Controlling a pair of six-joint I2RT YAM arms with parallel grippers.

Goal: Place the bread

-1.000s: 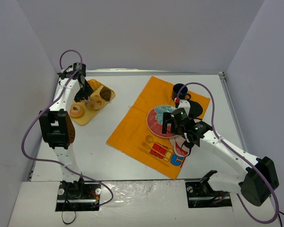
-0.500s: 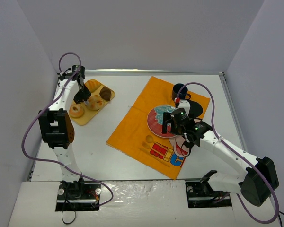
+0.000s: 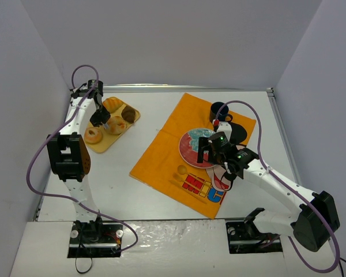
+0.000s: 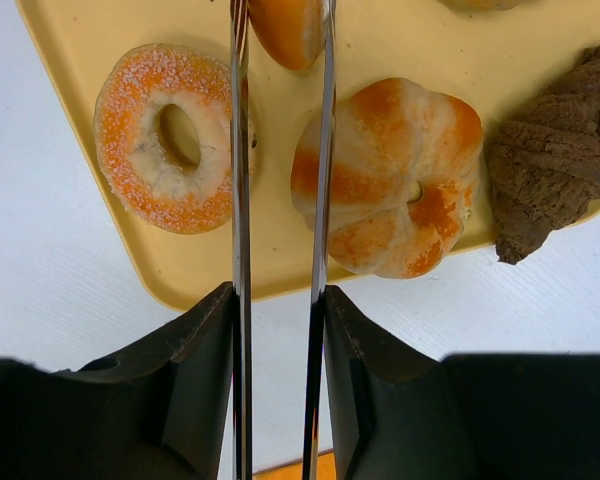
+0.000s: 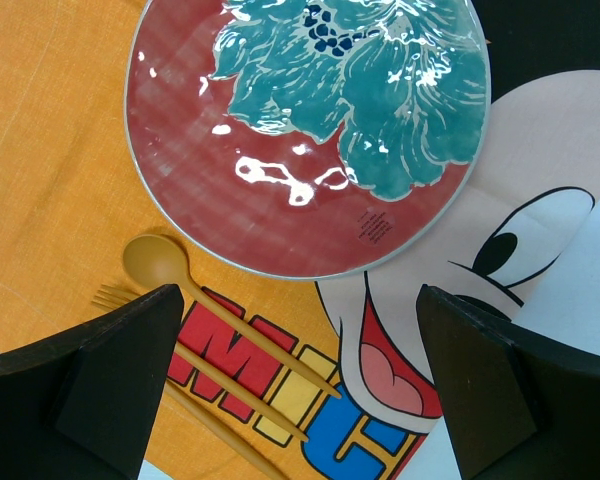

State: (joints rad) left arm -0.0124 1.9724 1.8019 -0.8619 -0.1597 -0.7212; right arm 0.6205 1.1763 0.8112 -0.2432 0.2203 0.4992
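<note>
Item: your left gripper (image 3: pixel 102 120), closed on tongs around the bread roll (image 4: pixel 285 28) over the tray (image 4: pixel 400 45); plate (image 5: pixel 230 120) lies well apart, to its right

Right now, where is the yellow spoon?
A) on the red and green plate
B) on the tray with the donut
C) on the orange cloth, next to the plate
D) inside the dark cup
C: the right wrist view shows the spoon lying flat on the orange cloth, just off the rim of the plate.
</note>
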